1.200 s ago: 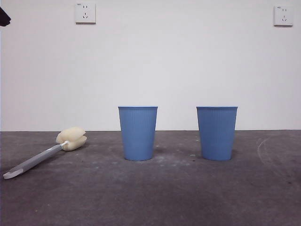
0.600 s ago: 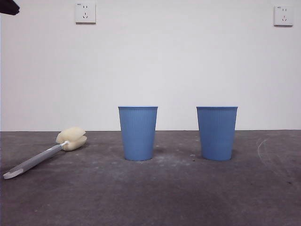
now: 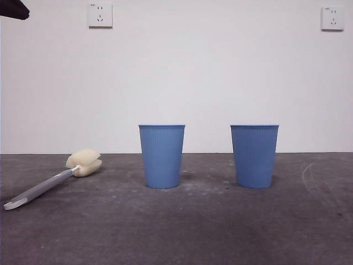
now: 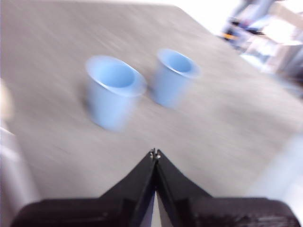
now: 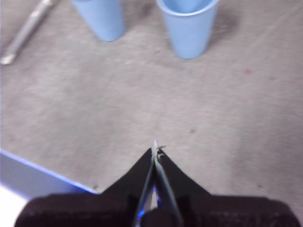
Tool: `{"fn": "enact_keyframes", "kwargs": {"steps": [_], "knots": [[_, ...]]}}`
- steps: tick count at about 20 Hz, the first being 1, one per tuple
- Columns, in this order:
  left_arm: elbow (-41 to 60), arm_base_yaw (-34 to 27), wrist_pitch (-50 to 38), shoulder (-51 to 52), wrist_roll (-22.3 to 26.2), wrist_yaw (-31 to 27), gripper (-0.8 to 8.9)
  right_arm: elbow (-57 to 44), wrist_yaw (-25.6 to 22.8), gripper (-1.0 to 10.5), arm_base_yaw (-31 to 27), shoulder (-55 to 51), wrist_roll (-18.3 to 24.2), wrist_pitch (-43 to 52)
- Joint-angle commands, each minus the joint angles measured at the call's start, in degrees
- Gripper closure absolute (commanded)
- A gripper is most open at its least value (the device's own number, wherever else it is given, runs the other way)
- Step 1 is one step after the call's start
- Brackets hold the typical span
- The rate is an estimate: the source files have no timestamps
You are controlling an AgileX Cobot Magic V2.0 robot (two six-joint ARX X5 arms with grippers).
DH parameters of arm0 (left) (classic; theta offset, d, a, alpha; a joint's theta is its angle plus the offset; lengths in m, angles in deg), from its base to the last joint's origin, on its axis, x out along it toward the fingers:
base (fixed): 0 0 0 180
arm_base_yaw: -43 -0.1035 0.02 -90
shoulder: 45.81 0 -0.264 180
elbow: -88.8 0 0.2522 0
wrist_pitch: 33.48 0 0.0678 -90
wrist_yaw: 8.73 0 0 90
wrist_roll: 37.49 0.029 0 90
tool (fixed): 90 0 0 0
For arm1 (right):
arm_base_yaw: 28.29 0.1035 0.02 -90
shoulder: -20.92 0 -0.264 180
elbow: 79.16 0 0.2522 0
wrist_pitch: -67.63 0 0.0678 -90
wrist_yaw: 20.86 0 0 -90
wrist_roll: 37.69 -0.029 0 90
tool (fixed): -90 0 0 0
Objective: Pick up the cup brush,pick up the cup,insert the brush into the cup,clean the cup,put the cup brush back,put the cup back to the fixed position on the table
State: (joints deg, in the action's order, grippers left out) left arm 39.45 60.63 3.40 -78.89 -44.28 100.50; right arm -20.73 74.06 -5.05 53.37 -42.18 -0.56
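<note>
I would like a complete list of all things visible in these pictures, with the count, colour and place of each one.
cup brush: one, grey handle with cream sponge head, lying on the table at the front view's left.
cups: two, blue, standing upright and apart, one mid-table, the other to its right in the front view.
table: one, dark grey, scuffed.
wall sockets: two, white, one high on the wall, the other near the right corner.
left gripper: black, jaws shut, above the table, holding nothing.
right gripper: black, jaws shut, above the table, holding nothing.
</note>
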Motion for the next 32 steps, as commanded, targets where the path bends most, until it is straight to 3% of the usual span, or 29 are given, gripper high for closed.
{"fn": "enact_keyframes", "kwargs": {"steps": [1,4,7,10,14,19,23,29,32], "knots": [[0.46,-0.26,-5.27,-1.22,11.19,-9.88,8.18,0.17,-1.57,9.5,0.04,0.02,0.24,0.15],[0.48,-3.39,-9.62,-0.5,19.34,-21.62,8.18,0.17,-3.32,9.5,0.04,0.02,0.22,0.11],[0.5,-10.45,-12.52,2.45,24.06,-20.41,8.18,0.17,-3.52,9.5,0.04,0.02,0.22,0.13],[0.96,-17.27,-12.96,6.34,25.07,-20.28,8.18,0.17,-3.52,9.5,0.04,0.02,0.22,0.13],[10.82,-21.79,-19.96,14.84,24.28,-20.31,8.18,0.17,-3.5,9.5,0.04,0.02,0.22,0.13],[27.08,-22.16,-28.37,25.31,18.01,-20.28,8.18,0.17,-3.52,9.5,0.04,0.02,0.22,0.13],[34.27,-22.16,-28.3,29.46,14.58,-20.28,8.18,0.17,-3.5,9.5,0.04,0.02,0.22,0.13],[34.91,-21.97,-12.7,32.83,13.99,-18.82,8.18,0.17,-3.52,9.5,0.04,0.02,0.22,0.07],[34.91,-21.59,-13.16,32.83,12.61,-15.74,8.17,0.17,-3.52,9.5,0.04,0.04,0.22,-0.07]]}}
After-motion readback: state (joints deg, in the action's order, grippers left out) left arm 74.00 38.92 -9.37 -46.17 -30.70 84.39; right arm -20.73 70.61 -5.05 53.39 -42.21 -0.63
